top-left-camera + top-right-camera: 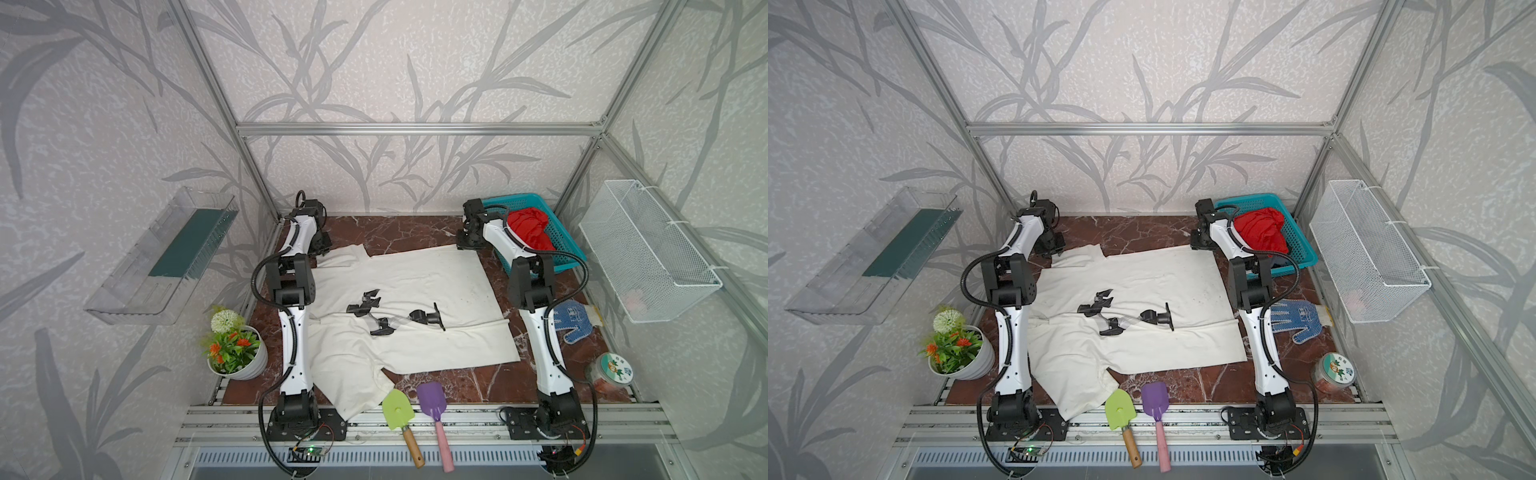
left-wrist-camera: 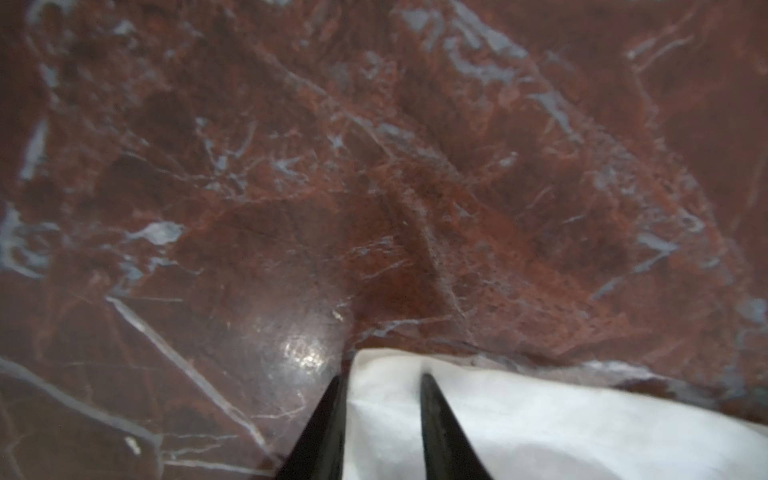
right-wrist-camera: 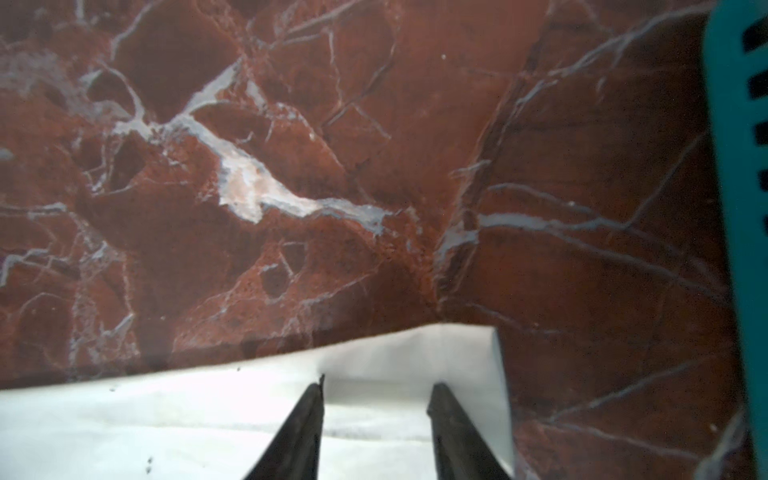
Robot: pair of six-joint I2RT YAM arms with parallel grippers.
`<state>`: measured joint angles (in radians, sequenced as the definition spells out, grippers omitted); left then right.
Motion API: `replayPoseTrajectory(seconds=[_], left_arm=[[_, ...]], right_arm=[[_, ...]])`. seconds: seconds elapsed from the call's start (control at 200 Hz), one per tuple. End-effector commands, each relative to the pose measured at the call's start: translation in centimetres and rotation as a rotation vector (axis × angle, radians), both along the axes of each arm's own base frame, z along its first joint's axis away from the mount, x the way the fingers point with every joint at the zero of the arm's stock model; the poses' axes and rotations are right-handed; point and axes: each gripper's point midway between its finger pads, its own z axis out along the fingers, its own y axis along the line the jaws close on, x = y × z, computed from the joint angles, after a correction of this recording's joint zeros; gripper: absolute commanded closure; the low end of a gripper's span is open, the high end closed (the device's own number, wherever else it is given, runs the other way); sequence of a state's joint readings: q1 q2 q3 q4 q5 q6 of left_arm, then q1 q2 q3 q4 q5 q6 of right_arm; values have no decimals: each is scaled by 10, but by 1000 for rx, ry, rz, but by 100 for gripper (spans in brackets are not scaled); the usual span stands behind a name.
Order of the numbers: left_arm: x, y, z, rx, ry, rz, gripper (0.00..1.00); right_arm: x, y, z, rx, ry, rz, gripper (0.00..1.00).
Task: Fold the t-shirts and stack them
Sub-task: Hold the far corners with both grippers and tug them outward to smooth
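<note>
A large cream-white t-shirt with a black-and-grey robot-arm print lies spread on the red marble table. My left gripper is low at its far left corner by the sleeve. In the left wrist view its jaws stand narrowly open with the cloth corner between them. My right gripper is at the far right corner, open over the hem. A crumpled red t-shirt sits in the teal basket.
The teal basket's wall is close beside my right gripper. A blue-and-white glove and a jar lie right of the shirt. A flower pot stands at the left. A green trowel and purple shovel lie at the front edge.
</note>
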<state>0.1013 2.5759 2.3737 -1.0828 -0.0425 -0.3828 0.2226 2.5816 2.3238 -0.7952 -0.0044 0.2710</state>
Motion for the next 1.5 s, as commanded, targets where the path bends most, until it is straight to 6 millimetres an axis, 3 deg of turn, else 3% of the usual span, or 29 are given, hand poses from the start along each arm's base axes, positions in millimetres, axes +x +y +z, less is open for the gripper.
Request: replayPoseTrajectory(seconds=[0.0, 0.12, 0.505, 0.755, 1.09, 1.21, 1.325, 1.425, 1.495], left_arm=[[-8, -2, -17, -31, 46, -1, 86], [-7, -5, -14, -49, 31, -4, 100], [2, -3, 32, -36, -89, -23, 100], [9, -9, 65, -56, -177, -43, 100], [-5, 8, 86, 22, -179, -9, 100], [-7, 7, 88, 8, -188, -12, 100], [-9, 6, 88, 0, -180, -19, 100], [-13, 8, 90, 9, -173, -25, 100], [-16, 11, 94, 7, -178, -22, 100]], right_arm=[[6, -10, 24, -39, -45, -22, 39], [11, -16, 23, -70, -54, -32, 36], [20, -30, 18, -88, -63, -82, 42], [12, -33, 3, -106, 14, -94, 47], [-1, -35, -18, -103, 84, -128, 50], [-2, -32, -26, -89, 99, -124, 60], [-2, -28, -31, -72, 103, -113, 78], [0, -23, -27, -47, 95, -97, 95], [2, -19, -18, -28, 77, -84, 100]])
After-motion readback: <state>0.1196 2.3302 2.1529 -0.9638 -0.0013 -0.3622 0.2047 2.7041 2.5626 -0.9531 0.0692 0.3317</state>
